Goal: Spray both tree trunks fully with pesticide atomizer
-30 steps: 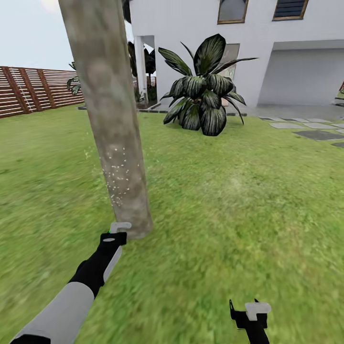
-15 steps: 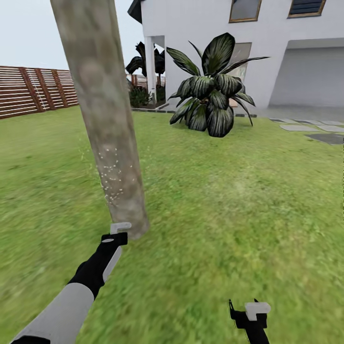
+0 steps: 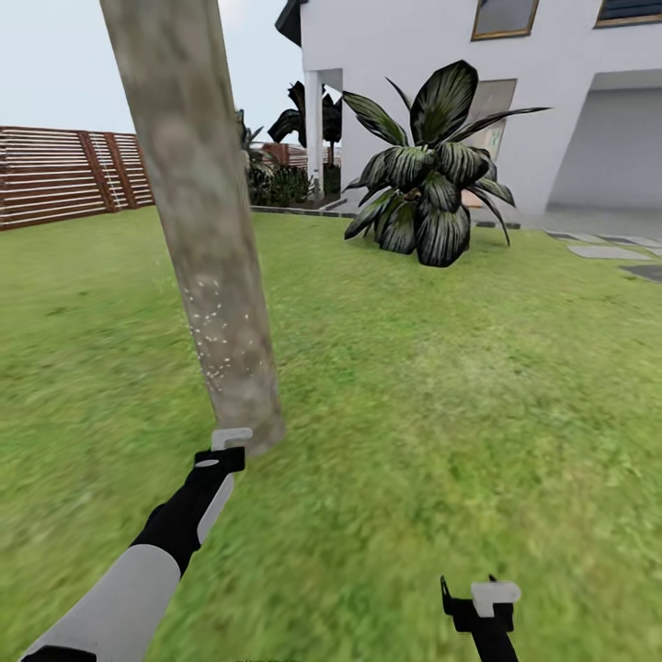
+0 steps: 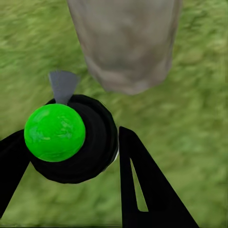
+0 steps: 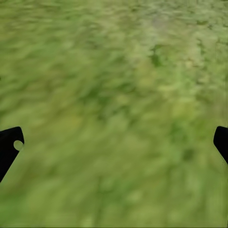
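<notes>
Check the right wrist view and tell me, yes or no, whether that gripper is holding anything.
No. The right gripper has its fingertips spread wide apart, with just blurry grass between them.

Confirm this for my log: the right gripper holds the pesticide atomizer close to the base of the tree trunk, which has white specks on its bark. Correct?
Not quite: the left gripper holds the pesticide atomizer, as the left wrist view shows; the right gripper is open over grass. The rest stands: the tree trunk carries white specks.
</notes>
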Controlling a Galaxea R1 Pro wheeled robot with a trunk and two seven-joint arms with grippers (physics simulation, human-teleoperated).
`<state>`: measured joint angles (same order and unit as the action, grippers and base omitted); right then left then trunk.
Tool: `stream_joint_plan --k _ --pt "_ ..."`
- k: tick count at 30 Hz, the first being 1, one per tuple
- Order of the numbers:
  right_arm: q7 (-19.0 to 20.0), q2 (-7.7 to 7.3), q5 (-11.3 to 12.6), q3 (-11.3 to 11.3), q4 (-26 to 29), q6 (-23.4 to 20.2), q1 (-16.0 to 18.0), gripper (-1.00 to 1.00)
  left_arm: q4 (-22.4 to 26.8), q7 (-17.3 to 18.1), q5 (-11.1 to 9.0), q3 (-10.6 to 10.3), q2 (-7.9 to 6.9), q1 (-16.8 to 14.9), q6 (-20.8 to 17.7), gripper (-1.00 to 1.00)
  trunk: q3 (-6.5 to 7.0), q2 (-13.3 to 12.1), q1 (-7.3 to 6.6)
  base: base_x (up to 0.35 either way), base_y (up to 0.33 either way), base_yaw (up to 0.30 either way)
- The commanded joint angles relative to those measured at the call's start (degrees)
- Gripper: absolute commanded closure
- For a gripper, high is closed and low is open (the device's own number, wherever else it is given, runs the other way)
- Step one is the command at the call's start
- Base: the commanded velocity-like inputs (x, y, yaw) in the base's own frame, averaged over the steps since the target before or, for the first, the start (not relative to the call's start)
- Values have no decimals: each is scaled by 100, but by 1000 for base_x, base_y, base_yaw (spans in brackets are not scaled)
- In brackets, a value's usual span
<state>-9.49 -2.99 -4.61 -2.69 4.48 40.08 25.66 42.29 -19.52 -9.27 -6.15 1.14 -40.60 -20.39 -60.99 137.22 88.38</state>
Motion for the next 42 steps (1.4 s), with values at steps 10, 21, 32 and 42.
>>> stream_joint_plan --k 10,21,32,42 --pt "0 0 -3 1 0 0 0 -100 -1 0 9 0 0 8 0 100 0 0 0 101 -275 201" --pt "0 0 -3 2 0 0 0 -100 -1 -8 10 0 0 17 0 100 0 0 0 107 -272 39" --pt "0 0 -2 -1 0 0 0 -100 -1 -17 13 0 0 26 0 100 0 0 0 1 -272 272" --pt "0 0 -1 -3 0 0 0 -100 -3 -26 30 0 0 26 -34 100 0 0 0 118 -258 242"
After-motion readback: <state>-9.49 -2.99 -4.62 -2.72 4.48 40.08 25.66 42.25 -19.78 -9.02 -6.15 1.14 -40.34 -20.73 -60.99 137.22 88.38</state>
